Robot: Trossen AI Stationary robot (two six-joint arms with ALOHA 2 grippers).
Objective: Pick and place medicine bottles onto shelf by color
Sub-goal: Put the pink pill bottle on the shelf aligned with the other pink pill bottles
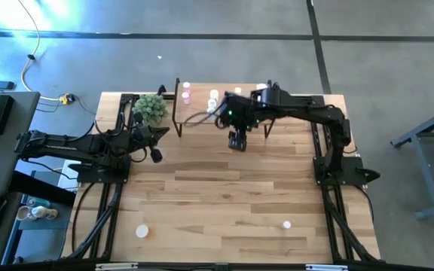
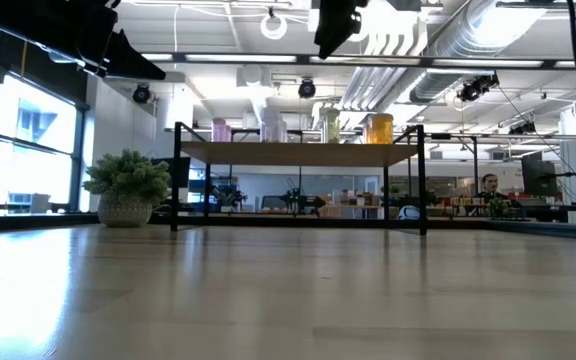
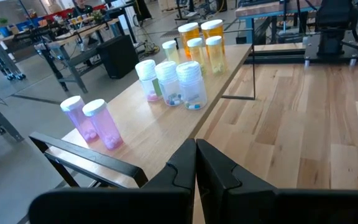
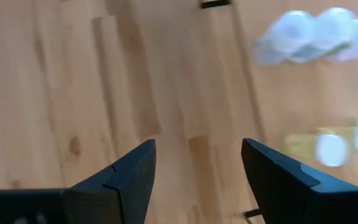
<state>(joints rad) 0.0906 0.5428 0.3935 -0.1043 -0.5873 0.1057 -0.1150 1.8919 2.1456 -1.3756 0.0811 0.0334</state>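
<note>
Pale wood makes up the big table [image 1: 224, 203], and the shelf [image 3: 166, 134] standing at its far edge has the same light top on thin black legs. A potted plant [image 1: 151, 108] sits just beside the shelf's left end.

The right gripper [image 1: 236, 140] hangs just in front of the shelf, its jaws spread wide with nothing between them. The left gripper [image 1: 155, 144] waits near the plant, jaws pressed together and empty.

To my eye the right arm is between bottles. It would do well to lift clear of the shelf's front edge before swinging out to the two white-capped bottles [image 1: 142, 231] standing well away from the shelf, near the table's front edge, then come down straight over a cap.

On the shelf I count two pink bottles [image 3: 95, 123], three whitish bottles [image 3: 173, 81], about three yellow-green bottles [image 3: 213, 53] and two orange bottles [image 3: 190, 34], each colour grouped.
</note>
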